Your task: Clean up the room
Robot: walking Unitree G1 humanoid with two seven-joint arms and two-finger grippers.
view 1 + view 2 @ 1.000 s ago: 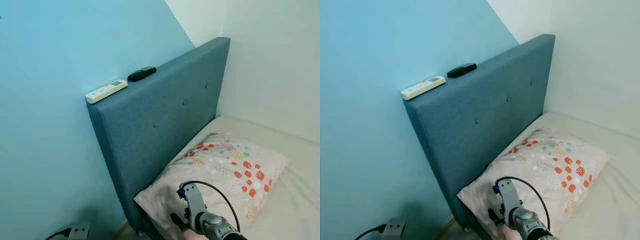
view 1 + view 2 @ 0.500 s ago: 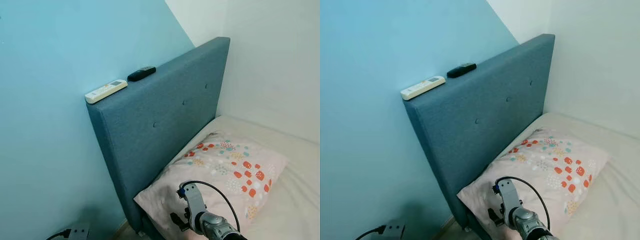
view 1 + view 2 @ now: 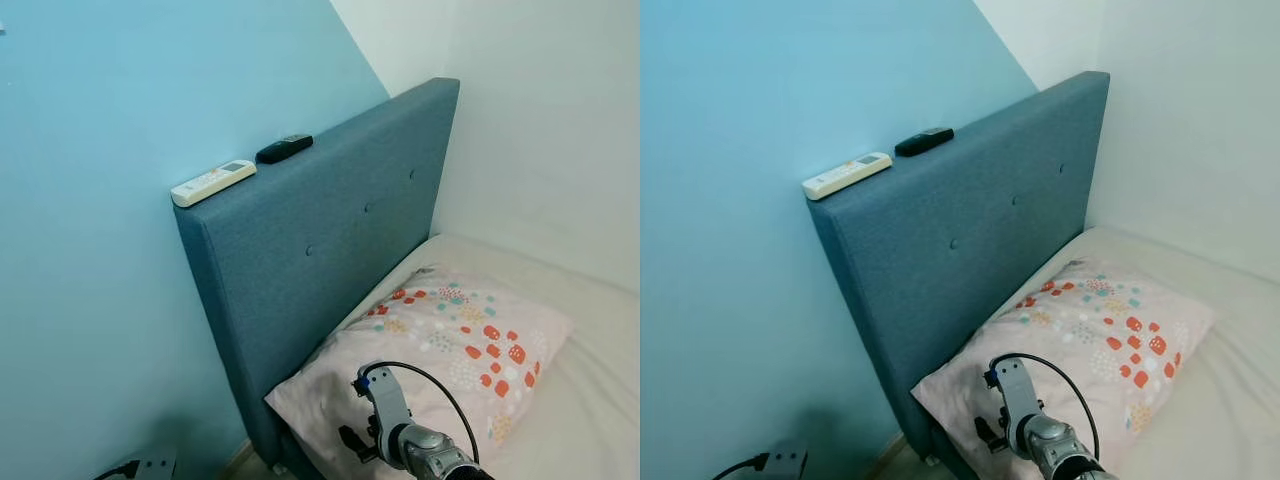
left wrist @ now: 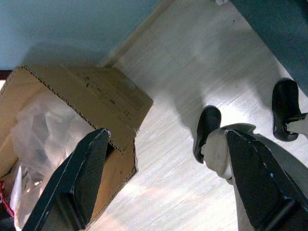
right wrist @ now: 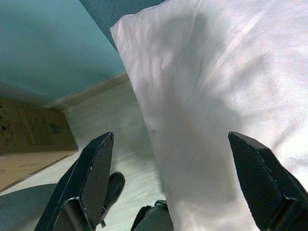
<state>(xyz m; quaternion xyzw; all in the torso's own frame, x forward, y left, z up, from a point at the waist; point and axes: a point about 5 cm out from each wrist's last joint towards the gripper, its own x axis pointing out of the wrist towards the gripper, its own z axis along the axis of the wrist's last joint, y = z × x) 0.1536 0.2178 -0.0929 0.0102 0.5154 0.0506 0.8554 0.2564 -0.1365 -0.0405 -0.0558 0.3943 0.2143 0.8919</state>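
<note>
Bedroom corner. A blue fabric headboard (image 3: 330, 240), rectangular and button-tufted, stands against a matte blue wall (image 3: 90, 250). On its flat top edge lie a slim white remote (image 3: 212, 182) and, just beside it, a shorter black remote (image 3: 284, 148). A soft pillow (image 3: 440, 345), pale with red and teal blotches, rests on the bed (image 3: 590, 400) against the headboard's foot. The right arm (image 3: 405, 435), silver metal with a looped black cable, hangs over the pillow's near corner. Right end effector (image 5: 173, 178): textured black fingers spread wide above smooth white pillow cloth, pinching nothing. Left end effector (image 4: 168, 178): fingers likewise spread, over pale plank floor (image 4: 183, 57), beside an open corrugated cardboard box (image 4: 72, 120) holding crumpled clear plastic.
</note>
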